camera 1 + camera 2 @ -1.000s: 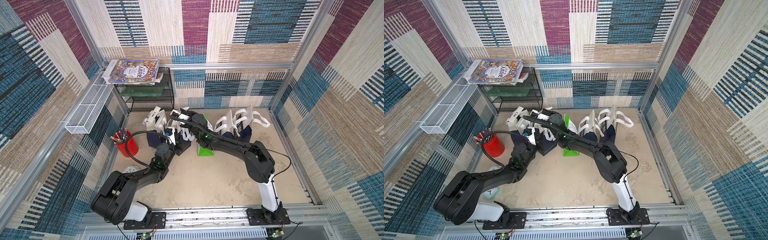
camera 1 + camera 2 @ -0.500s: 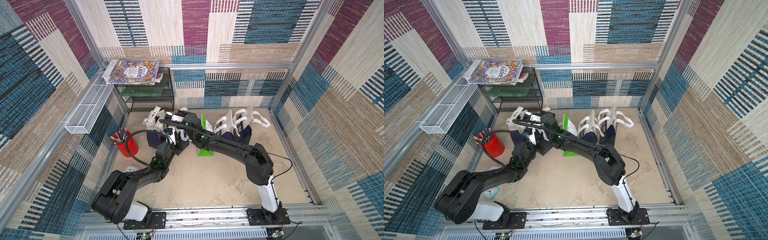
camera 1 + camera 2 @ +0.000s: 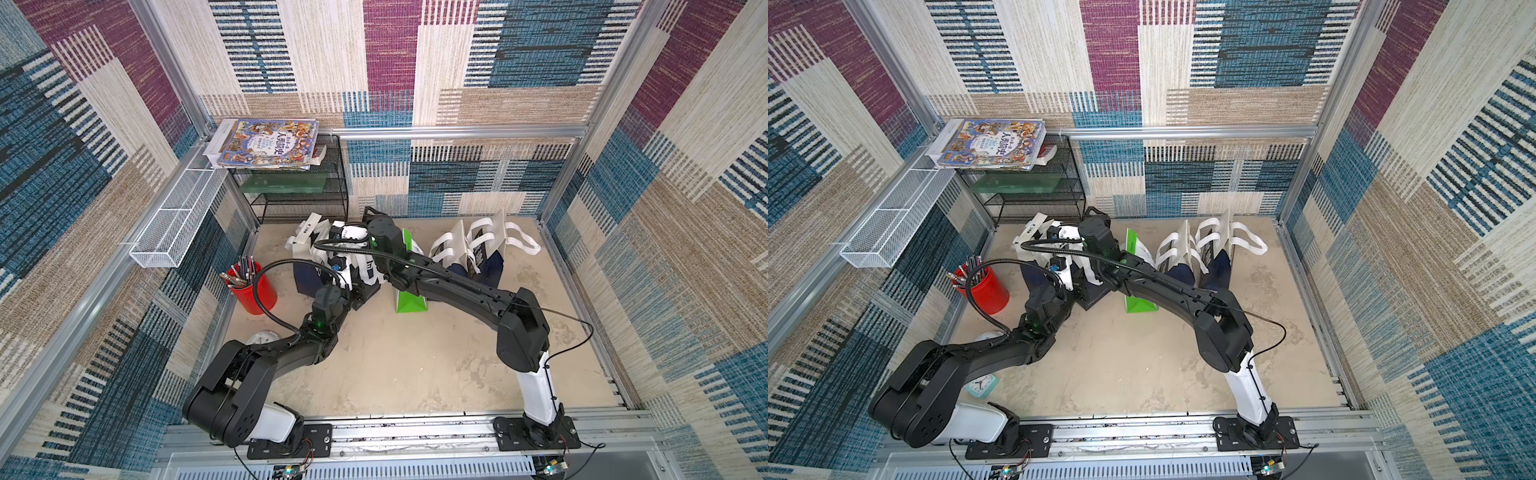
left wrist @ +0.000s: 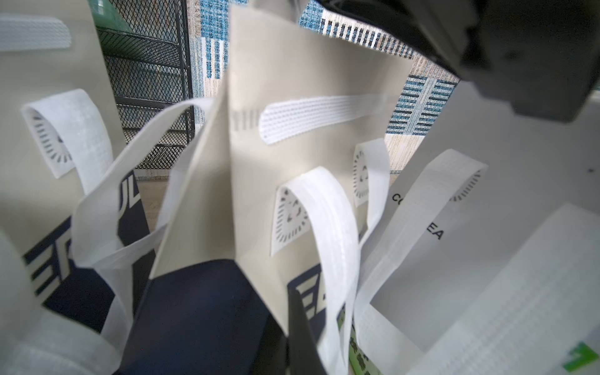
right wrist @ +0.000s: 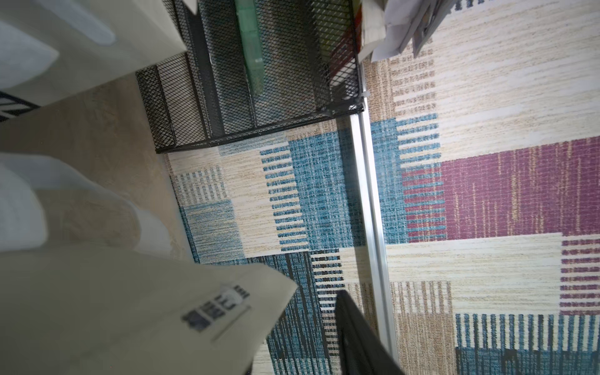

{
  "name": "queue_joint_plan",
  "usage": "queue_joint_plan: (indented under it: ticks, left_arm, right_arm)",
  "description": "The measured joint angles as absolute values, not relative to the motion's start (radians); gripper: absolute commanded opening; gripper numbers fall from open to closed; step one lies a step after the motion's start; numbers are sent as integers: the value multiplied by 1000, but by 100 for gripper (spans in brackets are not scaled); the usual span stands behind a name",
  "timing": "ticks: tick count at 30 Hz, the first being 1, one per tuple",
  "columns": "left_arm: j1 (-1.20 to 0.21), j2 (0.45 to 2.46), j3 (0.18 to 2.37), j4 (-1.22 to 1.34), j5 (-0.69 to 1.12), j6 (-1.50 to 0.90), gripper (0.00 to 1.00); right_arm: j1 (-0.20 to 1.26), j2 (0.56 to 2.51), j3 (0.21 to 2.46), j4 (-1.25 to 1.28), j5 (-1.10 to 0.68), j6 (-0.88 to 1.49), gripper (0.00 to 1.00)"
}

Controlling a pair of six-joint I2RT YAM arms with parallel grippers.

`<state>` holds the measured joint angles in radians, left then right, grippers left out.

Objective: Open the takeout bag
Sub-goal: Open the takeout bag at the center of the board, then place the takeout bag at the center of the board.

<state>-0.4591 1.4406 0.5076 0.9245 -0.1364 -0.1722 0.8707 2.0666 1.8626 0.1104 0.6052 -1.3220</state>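
The takeout bag (image 3: 307, 272) (image 3: 1034, 270), navy and beige with white handles, stands at the back left among others like it. My left gripper (image 3: 353, 286) (image 3: 1071, 286) is low at its front. In the left wrist view this gripper (image 4: 292, 324) is shut on the bag's beige wall (image 4: 292, 81), with one dark finger (image 4: 302, 334) showing. My right gripper (image 3: 330, 232) (image 3: 1052, 229) hangs over the bag's top. In the right wrist view its jaws stand open (image 5: 311, 324): a gap lies between the dark finger (image 5: 357, 337) and a beige flap (image 5: 130, 308).
A black mesh shelf (image 3: 299, 195) carrying books (image 3: 266, 143) stands right behind the bags. A red pen cup (image 3: 251, 286) is to their left, a green-and-white bag (image 3: 409, 299) and more navy bags (image 3: 473, 249) to their right. A small clock (image 3: 980, 384) lies near the left arm's base.
My right gripper turned, almost in place, over the bags and its jaws opened, letting go of the bag's flap. The left arm has stayed put, still shut.
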Motion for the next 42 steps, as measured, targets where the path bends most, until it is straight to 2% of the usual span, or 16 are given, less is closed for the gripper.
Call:
queue_joint_plan:
  ticks: [7,21,22,25,26,27,29,30,35,37,38,42]
  left_arm:
    - [-460,1448,508,924,-152,-172,0]
    - [-461,1532,562,952,-197,-173,0]
    - [-461,1540,569,954,-207,-173,3]
    - [-461,1559,585,961,-219,-172,28]
    - [-461,1562,586,959,-228,-172,45]
    - [-461,1563,586,949,-230,-173,51]
    - [-461,1561,586,934,-231,-173,55]
    - [-461,1555,586,923,-230,-173,61]
    - [-461,1489,570,880,-176,-179,70]
    - [-461,1447,554,849,-143,-181,93]
    - [-463,1420,546,830,-123,-180,99]
    - [-465,1301,534,729,-46,-174,99]
  right_arm:
    - [865,2039,1917,20,610,-1236,80]
    - [804,1890,1939,-118,648,-736,79]
    - [796,1859,1909,-120,647,-697,80]
    - [776,1742,1771,-101,646,-600,79]
    - [768,1699,1714,-87,644,-570,79]
    - [757,1654,1655,-72,629,-543,79]
    - [733,1579,1560,-47,597,-493,79]
    - [716,1539,1511,-30,569,-465,79]
    - [632,1425,1346,38,471,-347,78]
    - [614,1412,1311,49,440,-305,77]
    - [603,1407,1296,55,423,-286,77]
    - [566,1380,1233,77,371,-231,77]
